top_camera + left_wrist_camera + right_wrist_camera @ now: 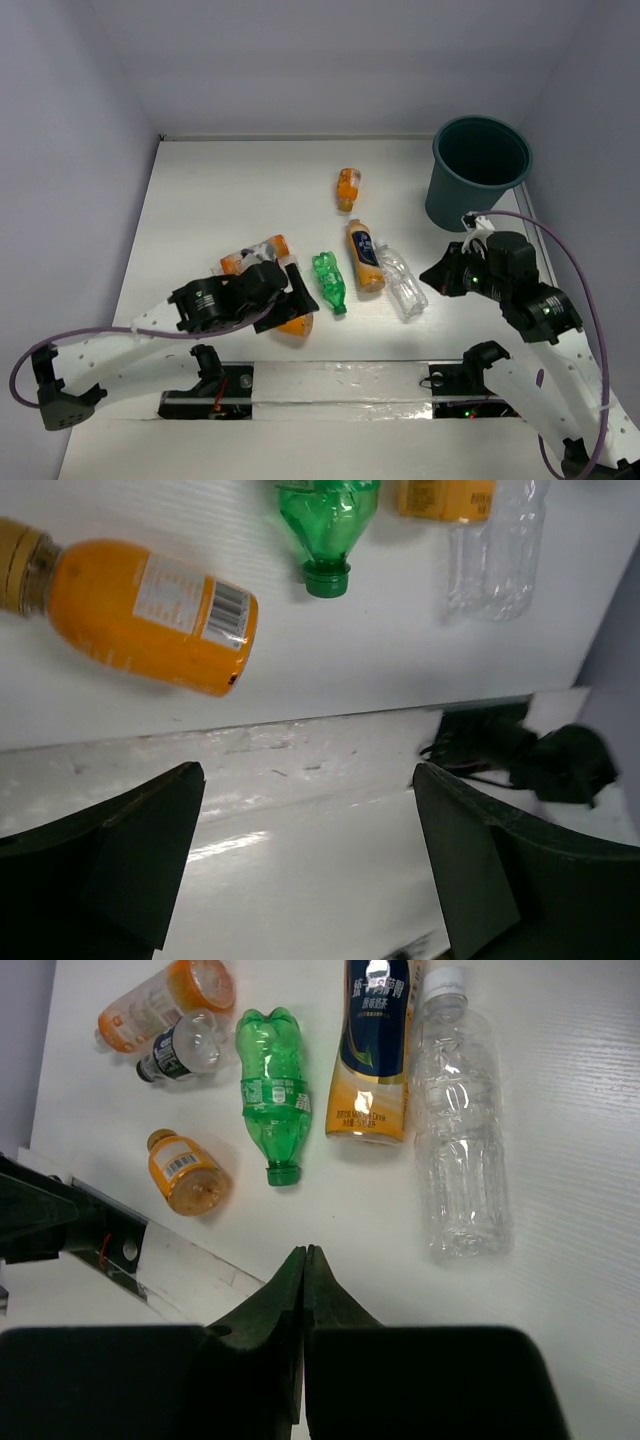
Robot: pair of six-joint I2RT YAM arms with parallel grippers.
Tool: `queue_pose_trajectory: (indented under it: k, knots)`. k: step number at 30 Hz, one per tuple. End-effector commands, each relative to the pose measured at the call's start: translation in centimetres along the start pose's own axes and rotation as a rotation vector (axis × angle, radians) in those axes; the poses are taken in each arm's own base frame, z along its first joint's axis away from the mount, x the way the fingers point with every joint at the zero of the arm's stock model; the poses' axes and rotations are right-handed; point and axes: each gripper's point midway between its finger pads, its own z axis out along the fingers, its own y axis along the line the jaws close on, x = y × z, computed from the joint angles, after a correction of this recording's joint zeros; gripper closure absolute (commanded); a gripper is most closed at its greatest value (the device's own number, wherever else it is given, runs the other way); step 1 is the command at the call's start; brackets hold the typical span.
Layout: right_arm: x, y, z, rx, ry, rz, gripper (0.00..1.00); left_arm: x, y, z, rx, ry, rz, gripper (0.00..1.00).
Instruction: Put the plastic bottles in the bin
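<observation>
Spread wide and empty, the left pincer (308,800) hovers with a small orange bottle (150,615) lying just ahead, to its left. The right pincer (303,1260) is pressed together on nothing. Ahead of it lie a green bottle (272,1095), a blue-labelled orange bottle (372,1050) and a clear bottle (460,1130). The bin (480,170) stands upright near that pincer, not touching it.
</observation>
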Motion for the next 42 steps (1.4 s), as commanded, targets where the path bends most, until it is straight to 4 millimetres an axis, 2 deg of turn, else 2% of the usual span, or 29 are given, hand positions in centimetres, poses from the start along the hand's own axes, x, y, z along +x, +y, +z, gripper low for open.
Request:
queue_pose_trajectory:
  k: [1,2,4,5,6,9,14,18,23,28,31,32,33,35,38,42]
  knots:
    - [-0.7,1.1,0.4,-0.064,-0.029,-0.037,0.97,-0.7,0.8,-0.4,0.01,-0.061,-0.409,0.17]
    - [-0.6,1.2,0.5,-0.072,-0.02,-0.039,0.95,-0.7,1.3,-0.7,0.045,-0.07,-0.464,0.17]
    - [-0.6,1.4,0.6,-0.08,-0.009,-0.058,0.84,-1.0,1.5,-0.8,0.09,-0.083,-0.566,0.16]
    - [-0.6,1.4,0.6,-0.08,-0.01,-0.063,0.8,-0.8,2.2,-0.5,0.099,-0.082,-0.633,0.15]
    - [-0.7,1.5,0.6,-0.081,-0.012,-0.07,0.71,-0.8,2.5,-0.3,0.101,-0.086,-0.658,0.15]
    - [-0.6,1.7,0.6,-0.095,-0.006,-0.075,0.59,-0.3,3.9,0.7,0.047,-0.095,-0.698,0.15]
    - [-0.3,1.6,1.0,-0.103,0.012,-0.077,0.48,-0.5,5.3,2.7,-0.028,-0.146,-0.727,0.09]
    - [-0.1,1.8,1.1,-0.112,0.026,-0.091,0.46,-1.1,5.6,3.9,-0.006,-0.191,-0.816,0.03]
    - [-0.2,1.8,1.1,-0.108,0.037,-0.105,0.46,-0.1,6.4,5.9,0.011,-0.158,-0.884,0.01]
    - [-0.2,2.0,1.1,-0.118,0.047,-0.12,0.46,-2.3,6.9,6.2,-0.004,-0.25,-0.932,0.01]
    - [0.0,2.0,1.2,-0.125,0.056,-0.127,0.46,-3.8,7.0,7.0,-0.003,-0.289,-0.953,0.01]
    - [0.1,2.1,1.1,-0.132,0.058,-0.131,0.46,-4.5,7.6,7.6,-0.024,-0.309,-0.97,0.01]
    - [0.3,2.1,1.1,-0.135,0.062,-0.133,0.46,-4.9,6.9,7.8,0.002,-0.301,-0.951,0.01]
    - [0.4,2.3,1.0,-0.15,0.064,-0.136,0.46,-5.5,6.7,8.4,-0.027,-0.307,-0.935,0.01]
    - [0.4,2.6,0.6,-0.165,0.056,-0.141,0.46,-5.9,6.9,9.0,-0.094,-0.312,-0.883,0.01]
    - [0.6,2.9,0.3,-0.184,0.056,-0.142,0.46,-5.2,7.0,10.1,-0.13,-0.278,-0.869,0.01]
